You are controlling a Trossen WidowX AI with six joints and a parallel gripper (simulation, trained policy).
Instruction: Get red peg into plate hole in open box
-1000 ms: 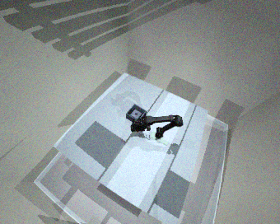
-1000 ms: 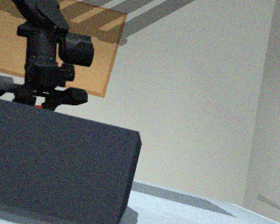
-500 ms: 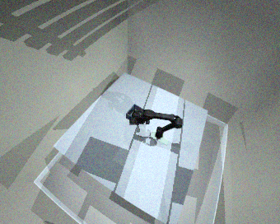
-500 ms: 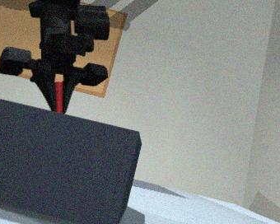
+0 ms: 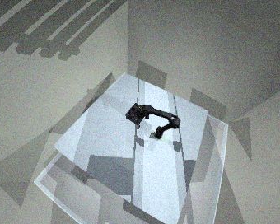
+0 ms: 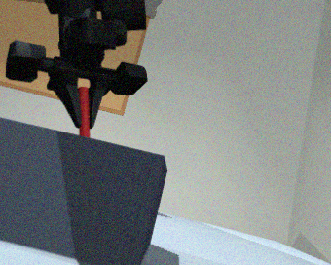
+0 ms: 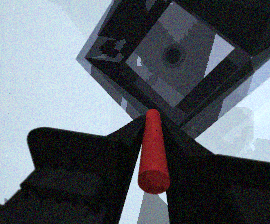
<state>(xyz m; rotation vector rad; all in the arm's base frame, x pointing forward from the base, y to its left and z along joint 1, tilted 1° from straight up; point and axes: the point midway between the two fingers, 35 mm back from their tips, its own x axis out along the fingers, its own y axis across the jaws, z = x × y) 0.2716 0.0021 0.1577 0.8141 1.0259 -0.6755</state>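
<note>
My gripper is shut on the red peg. The peg is nearly upright in the exterior view, and its lower end is hidden behind the wall of the dark box. In the wrist view the box opens ahead of the peg. The grey plate at its bottom shows a round dark hole, and the peg's far tip appears below the hole, over the near wall. In the top view the box is small and dark beside the arm's end; the peg cannot be made out.
The black arm bends over the pale table. Glassy, see-through sides stand at the table's front. An orange-brown panel shows behind the gripper. Shadows cross the table. The box walls surround the plate.
</note>
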